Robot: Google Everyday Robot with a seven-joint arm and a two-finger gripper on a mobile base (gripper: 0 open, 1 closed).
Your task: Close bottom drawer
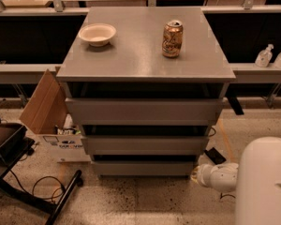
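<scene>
The grey cabinet (145,55) has three flat grey drawers stacked below its top. The bottom drawer (143,168) is the lowest one, its plain front near the floor, set slightly behind the middle drawer front (144,145). The gripper (195,174) is at the end of my white arm (220,176), low at the bottom drawer's right front corner, right next to it. Whether it touches the drawer I cannot tell.
A cream bowl (97,33) and a brown soda can (172,39) stand on the cabinet top. An open cardboard box (49,111) lies on the floor at the left, with a black stand (18,168) and cables. Bottles (264,56) stand on a shelf at right.
</scene>
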